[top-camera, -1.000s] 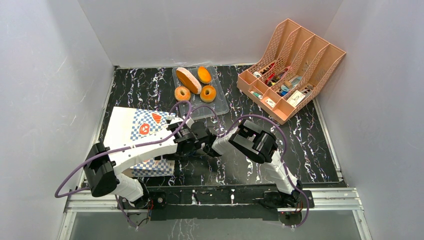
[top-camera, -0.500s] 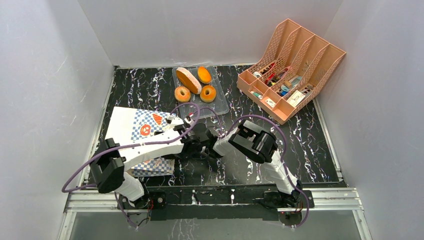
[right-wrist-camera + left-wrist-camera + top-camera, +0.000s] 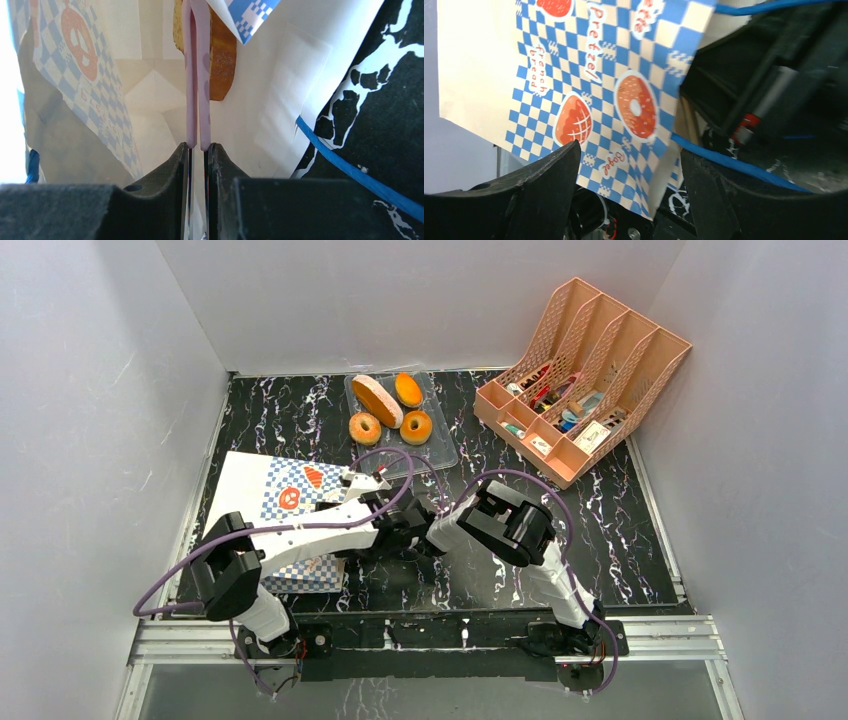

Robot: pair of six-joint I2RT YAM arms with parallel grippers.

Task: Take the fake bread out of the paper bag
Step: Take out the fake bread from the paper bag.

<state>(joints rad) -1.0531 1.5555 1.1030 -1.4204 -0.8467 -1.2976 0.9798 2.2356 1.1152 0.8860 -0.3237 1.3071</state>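
The paper bag (image 3: 262, 502) lies on its side at the left, mouth toward the middle of the table. My left gripper (image 3: 629, 167) is open at the mouth, and the bag's checkered edge (image 3: 624, 145) hangs between its fingers without being pinched. My right gripper (image 3: 198, 146) reaches into the bag, shut on thin pink tongs (image 3: 197, 75). The tongs' far end lies against a golden piece of fake bread (image 3: 223, 60) inside. More fake bread sits in the clear tray (image 3: 440, 455): an oval loaf (image 3: 377, 400), a bun (image 3: 408, 389) and two donuts (image 3: 365, 427).
A pink lattice organizer (image 3: 580, 380) with small items stands at the back right. The bag's blue cord handle (image 3: 350, 167) trails over the black marbled tabletop (image 3: 620, 530). Grey walls enclose the table on three sides.
My left arm has shifted a little to the right over the bag, turning its gripper slightly at the bag's mouth. The right arm has not moved.
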